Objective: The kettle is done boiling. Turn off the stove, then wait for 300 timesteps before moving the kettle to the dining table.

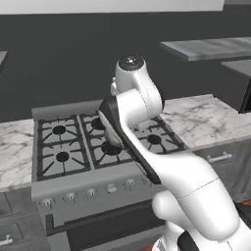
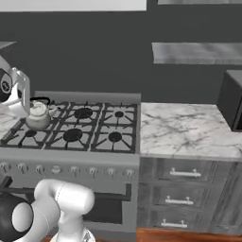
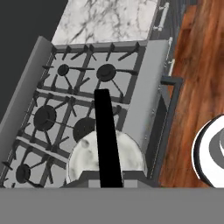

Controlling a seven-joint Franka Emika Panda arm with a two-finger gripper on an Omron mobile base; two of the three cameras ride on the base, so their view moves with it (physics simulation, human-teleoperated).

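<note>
And here we are over the stove [image 2: 75, 130], with the kettle [image 2: 38, 116] at the left of the right base frame, its black handle [image 2: 40, 99] arching up against the white wrist of the arm. From the hand camera the picture is clearer: the kettle's pale round body [image 3: 105, 157] sits at the bottom centre, and the black handle [image 3: 107, 135] runs straight up the middle of the frame from where the hand [image 3: 107, 183] is. The hand is closed tight on the kettle's handle, so the grip looks made. Whether the base still rests on the grate or hangs just above it, I cannot tell.

In the left base frame the arm [image 1: 132, 112] covers the middle burners and hides most of the kettle. The row of knobs [image 2: 56, 169] sits along the stove's front edge; their positions are too small to read.

Now the risks. That handle is thin, and a narrow pinch on it may let the kettle swing or tilt as it travels. The raised grates could catch the base if the lift is too shallow. The marble surface [image 2: 184, 130] lies to the right.
</note>
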